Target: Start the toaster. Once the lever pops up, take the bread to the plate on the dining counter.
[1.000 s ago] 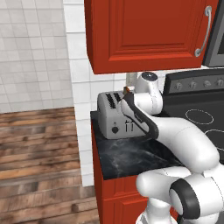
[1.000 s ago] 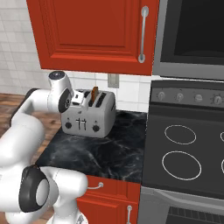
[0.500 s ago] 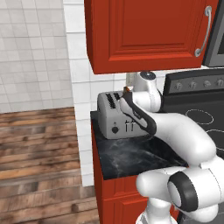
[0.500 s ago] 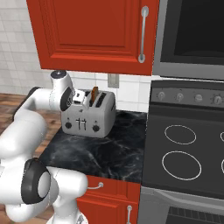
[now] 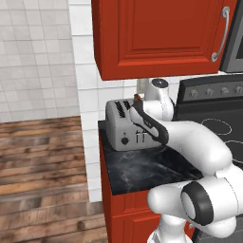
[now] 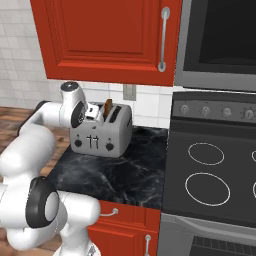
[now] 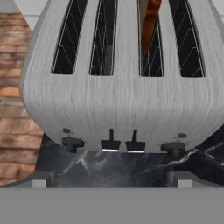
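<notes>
Gripper [image 7: 112, 177] fingers stand wide apart and hold nothing. It hangs just above the front of the toaster [image 7: 118, 100], looking down on it. One finger tip [image 7: 41, 178] shows near each bottom corner of the hand view. Four dark slots run across the top of the toaster. The bread [image 7: 150, 19] stands up in the third slot from the left. Two small levers [image 7: 110, 143] and two round knobs [image 7: 72, 143] sit on the front. The toaster stands on a black counter [image 6: 120, 175] beside the stove [image 6: 215, 175].

the bread [image 7: 149, 22] is cut off at the top edge, its lower part hidden inside the toaster [image 7: 118, 105].
</notes>
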